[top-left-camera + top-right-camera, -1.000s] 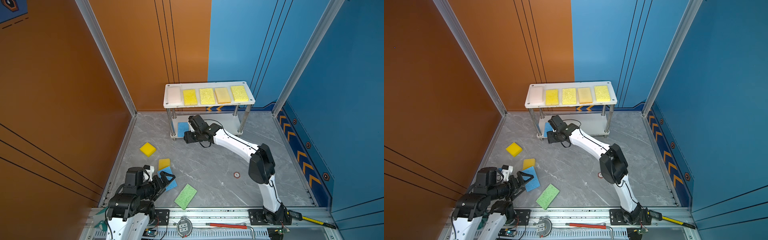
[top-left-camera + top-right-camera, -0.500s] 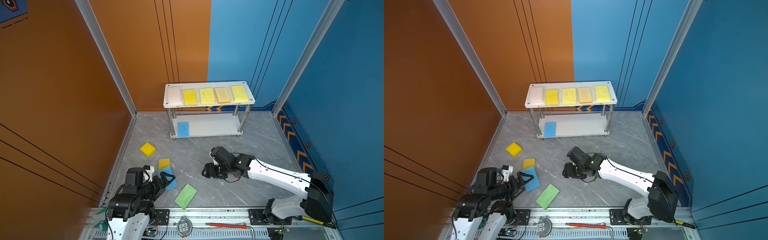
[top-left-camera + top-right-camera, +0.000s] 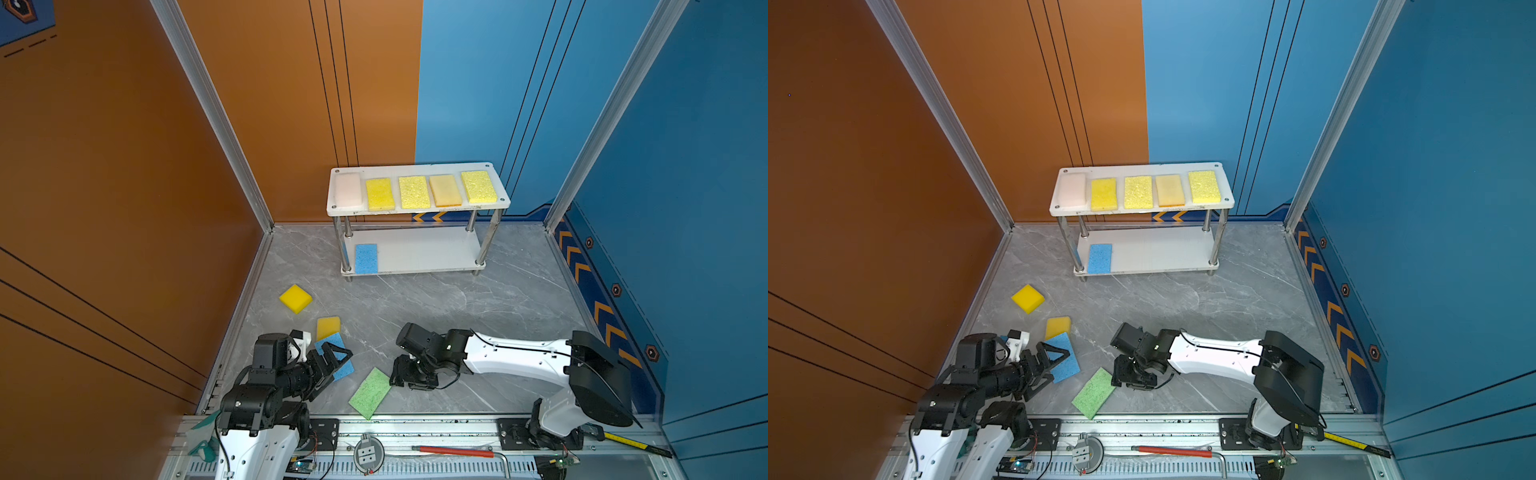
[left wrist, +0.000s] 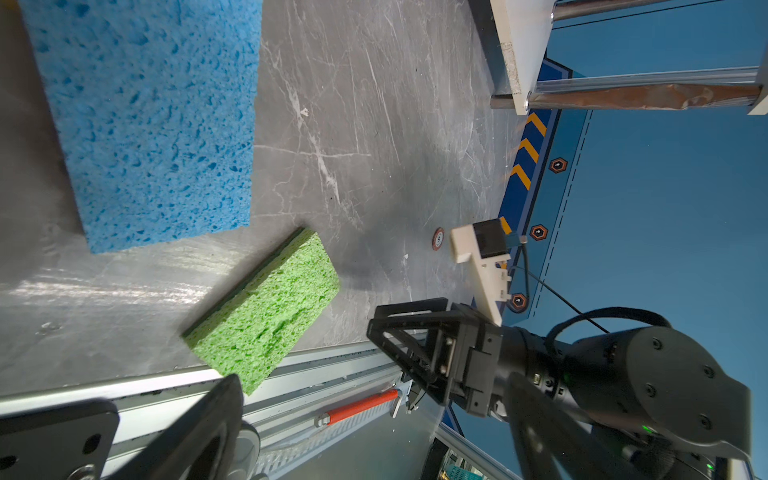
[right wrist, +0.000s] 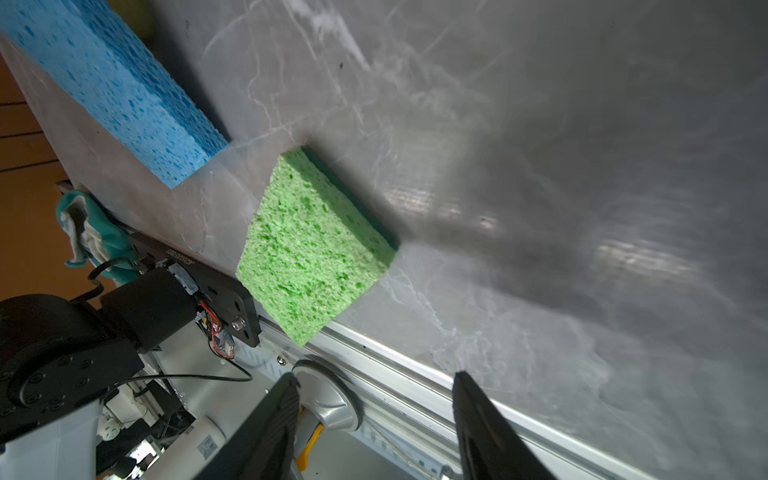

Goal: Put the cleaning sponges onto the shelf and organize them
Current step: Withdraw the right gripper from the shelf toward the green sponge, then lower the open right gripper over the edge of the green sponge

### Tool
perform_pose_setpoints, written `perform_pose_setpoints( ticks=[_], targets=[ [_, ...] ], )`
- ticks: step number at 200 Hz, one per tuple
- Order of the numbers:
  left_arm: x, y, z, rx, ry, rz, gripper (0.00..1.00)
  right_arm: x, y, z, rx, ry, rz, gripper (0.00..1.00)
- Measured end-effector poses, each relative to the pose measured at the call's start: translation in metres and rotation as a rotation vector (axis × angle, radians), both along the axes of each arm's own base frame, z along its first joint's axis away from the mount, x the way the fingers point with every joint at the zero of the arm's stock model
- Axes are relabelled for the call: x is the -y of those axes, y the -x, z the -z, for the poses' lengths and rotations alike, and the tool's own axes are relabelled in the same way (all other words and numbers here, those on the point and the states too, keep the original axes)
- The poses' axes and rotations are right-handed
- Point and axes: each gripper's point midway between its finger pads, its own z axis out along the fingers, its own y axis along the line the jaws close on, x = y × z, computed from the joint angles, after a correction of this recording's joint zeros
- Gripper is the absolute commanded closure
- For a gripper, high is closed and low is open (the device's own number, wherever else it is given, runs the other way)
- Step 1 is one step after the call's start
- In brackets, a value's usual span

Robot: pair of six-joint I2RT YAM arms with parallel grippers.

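The shelf stands against the back wall. Its top board carries a pale pinkish sponge and several yellow ones; a blue sponge lies at the left end of its lower board. On the floor lie a yellow sponge, a yellow-orange one, a blue one and a green one. My left gripper hovers open over the floor's blue sponge. My right gripper is open and empty, just right of the green sponge.
Orange and blue walls close in the marble floor. A metal rail runs along the front, with a red-handled tool and a round fixture on it. A green-and-white glove lies by the left arm's base.
My right arm left the blue sponge on the shelf's lower board and swung back to the front, beside the green sponge. The left arm has not moved.
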Motion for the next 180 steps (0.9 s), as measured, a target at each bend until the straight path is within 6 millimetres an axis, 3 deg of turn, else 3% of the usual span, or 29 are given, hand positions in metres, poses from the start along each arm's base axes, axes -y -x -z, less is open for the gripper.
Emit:
perform_pose_setpoints(
  ticks=[32,84,122,180],
  targets=[
    [0.001,0.003,-0.002,0.019,0.017,-0.010,0.02,-0.022,0.018,0.014,-0.055,-0.004,-0.065,0.40],
    [0.001,0.005,-0.002,0.026,0.037,-0.025,0.02,-0.025,0.026,0.024,-0.094,0.005,-0.087,0.41],
    [0.002,0.005,-0.002,0.024,0.042,-0.024,0.02,-0.029,0.019,0.032,-0.098,0.016,-0.072,0.45],
    [0.002,0.005,-0.002,0.014,0.042,-0.023,0.02,-0.036,-0.010,0.030,-0.072,0.005,-0.015,0.54]
  ],
)
